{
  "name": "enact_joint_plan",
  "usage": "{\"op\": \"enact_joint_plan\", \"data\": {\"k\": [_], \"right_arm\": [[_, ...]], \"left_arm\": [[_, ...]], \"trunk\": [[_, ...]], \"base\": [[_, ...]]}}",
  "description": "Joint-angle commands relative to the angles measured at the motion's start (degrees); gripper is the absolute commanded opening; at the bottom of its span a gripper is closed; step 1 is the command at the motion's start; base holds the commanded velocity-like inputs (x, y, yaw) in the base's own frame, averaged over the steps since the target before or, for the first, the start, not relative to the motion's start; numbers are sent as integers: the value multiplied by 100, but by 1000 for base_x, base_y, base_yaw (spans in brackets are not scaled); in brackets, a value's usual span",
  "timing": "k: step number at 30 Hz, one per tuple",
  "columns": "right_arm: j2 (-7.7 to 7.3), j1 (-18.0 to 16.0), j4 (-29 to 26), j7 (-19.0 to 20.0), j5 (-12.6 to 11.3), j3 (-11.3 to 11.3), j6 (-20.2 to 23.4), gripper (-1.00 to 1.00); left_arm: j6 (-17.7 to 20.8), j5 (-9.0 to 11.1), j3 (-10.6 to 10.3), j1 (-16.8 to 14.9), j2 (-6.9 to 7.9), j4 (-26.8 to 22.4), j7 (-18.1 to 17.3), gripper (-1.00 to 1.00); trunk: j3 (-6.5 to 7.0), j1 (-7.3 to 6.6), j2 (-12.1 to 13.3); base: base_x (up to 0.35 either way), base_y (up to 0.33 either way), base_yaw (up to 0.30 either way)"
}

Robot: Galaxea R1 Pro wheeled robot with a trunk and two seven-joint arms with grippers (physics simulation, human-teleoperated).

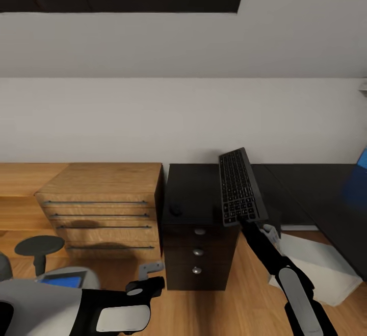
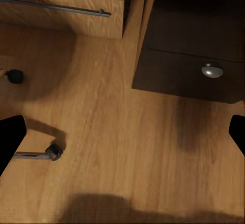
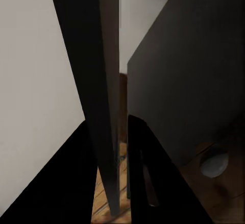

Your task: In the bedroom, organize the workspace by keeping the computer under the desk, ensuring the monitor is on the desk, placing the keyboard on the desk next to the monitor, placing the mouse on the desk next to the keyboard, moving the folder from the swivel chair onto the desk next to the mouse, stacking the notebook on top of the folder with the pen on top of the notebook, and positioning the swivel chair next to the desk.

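Observation:
My right gripper (image 1: 245,220) is shut on the near end of the keyboard (image 1: 238,187), a slim board with dark keys. It holds the keyboard tilted over the black top of the desk (image 1: 191,183), above the drawer unit. Seen edge-on, the keyboard (image 3: 104,101) runs between the dark fingers (image 3: 139,169). A small black lump, the mouse (image 1: 176,208), lies on the desk left of the keyboard. The blue folder (image 1: 63,279) rests on the swivel chair (image 1: 40,247) at lower left. My left gripper (image 1: 149,274) hangs open over the wood floor (image 2: 122,137). The light grey computer (image 1: 318,267) sits under the desk at right.
A light wood cabinet (image 1: 102,208) with long metal handles stands just left of the drawer unit with its round knobs (image 1: 198,252). Chair casters (image 2: 52,151) rest on the floor near my left gripper. A pale sloped wall rises behind the desk; a blue panel (image 1: 359,173) shows at far right.

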Motion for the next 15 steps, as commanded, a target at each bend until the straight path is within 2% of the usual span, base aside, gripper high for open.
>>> {"op": "enact_joint_plan", "data": {"k": [1, 15], "right_arm": [[2, 25, -18, 96, -39, -19, 45, -100], [22, 63, -41, 269, -42, -13, 46, -100]], "left_arm": [[-26, 29, -14, -9, 1, -9, 5, 100], [-13, 20, -14, -9, -8, 0, 11, 100]], "trunk": [[12, -26, 38], [264, -334, 599]], "base": [[-325, -99, 0], [-281, -200, 0]]}}
